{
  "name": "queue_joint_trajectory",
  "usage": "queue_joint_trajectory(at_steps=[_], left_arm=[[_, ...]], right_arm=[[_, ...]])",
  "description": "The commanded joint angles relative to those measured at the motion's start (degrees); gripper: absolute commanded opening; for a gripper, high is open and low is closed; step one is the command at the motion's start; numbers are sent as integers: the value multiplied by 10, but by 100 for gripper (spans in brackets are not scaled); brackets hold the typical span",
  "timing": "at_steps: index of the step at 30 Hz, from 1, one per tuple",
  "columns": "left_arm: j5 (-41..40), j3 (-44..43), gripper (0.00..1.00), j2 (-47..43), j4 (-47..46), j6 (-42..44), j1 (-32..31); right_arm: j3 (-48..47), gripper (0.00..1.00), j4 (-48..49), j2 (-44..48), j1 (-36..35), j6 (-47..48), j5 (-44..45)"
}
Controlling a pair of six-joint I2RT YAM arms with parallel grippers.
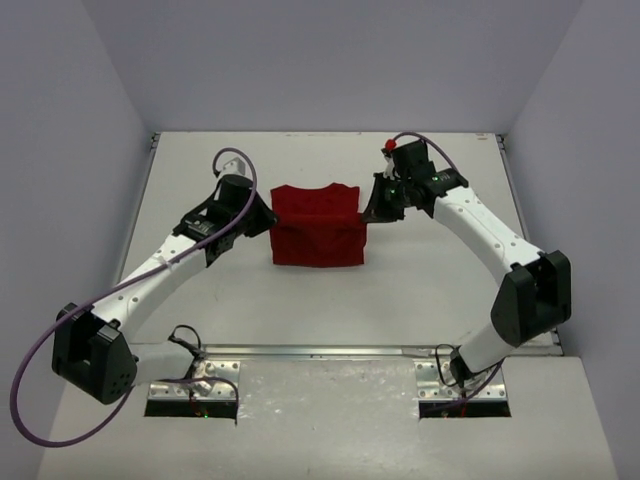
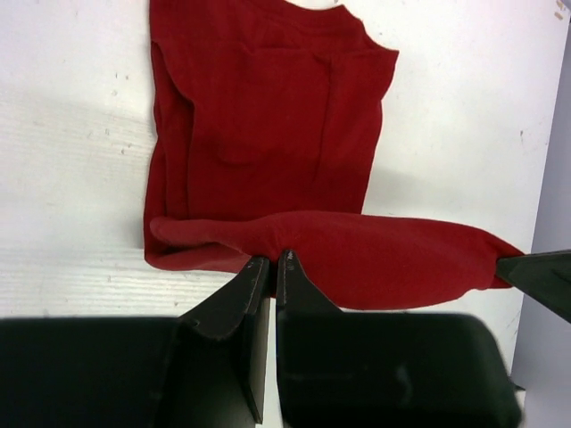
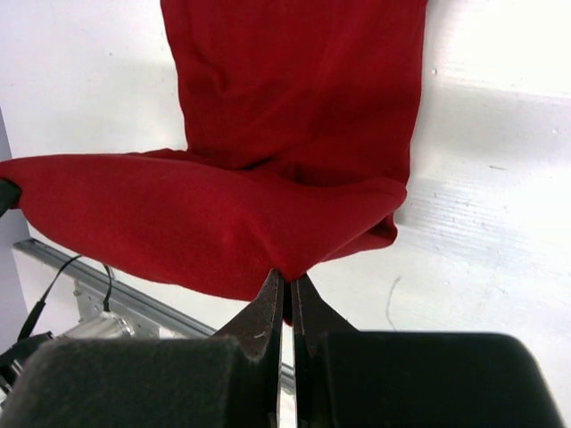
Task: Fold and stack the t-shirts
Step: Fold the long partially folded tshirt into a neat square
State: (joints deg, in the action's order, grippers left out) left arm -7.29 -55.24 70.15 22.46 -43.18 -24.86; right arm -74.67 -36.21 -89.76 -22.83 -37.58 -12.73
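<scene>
Black fingertips first: left gripper [image 2: 272, 266] clenched on a pinch of cloth, jaws nearly touching with only a thin fold between them. Same on the other side: right gripper [image 3: 287, 283] clamped tight on the opposite edge of the same cloth.

Thing held: plain dark red short-sleeved t-shirt of soft cloth [image 1: 318, 228], no print, mid-way across the white tabletop [image 1: 420, 300], between the two arms. Only one shirt in view.

Most of the shirt lies flat. One band of it is lifted off the table and strung between the two grips, sagging a little in the middle (the wrist views show it as a soft roll hanging over the flat part). From above the outline is close to a rectangle, the neckline seemingly at the far edge. Sleeves look tucked in, though I cannot be sure.

Why held so, by my reading: a pinch at matching side edges keeps the fold line straight while the raised band is carried across the flat part. One grip alone would let the cloth twist.

Judged stage: mid-fold, the crosswise fold not yet laid down. Stacking not begun.

Risk, as I see it: uneven travel of the arms would skew the crease, and soft cloth may slip from so small a bite.
</scene>
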Motion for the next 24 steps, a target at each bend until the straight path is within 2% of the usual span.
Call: queue_joint_trajectory(at_steps=[1,12,18,24], left_arm=[[24,-44,0,3,-37,24,24],[107,-75,0,105,-84,35,85],[158,-136,0,190,-98,36,119],[159,-183,0,260,-92,35,130]], right_arm=[[-56,1,-2,-18,5,28,-20],[-197,1,-43,-141,32,48,-48],[-251,1,-51,-212,51,46,-63],[-301,2,-53,-285,67,48,-75]])
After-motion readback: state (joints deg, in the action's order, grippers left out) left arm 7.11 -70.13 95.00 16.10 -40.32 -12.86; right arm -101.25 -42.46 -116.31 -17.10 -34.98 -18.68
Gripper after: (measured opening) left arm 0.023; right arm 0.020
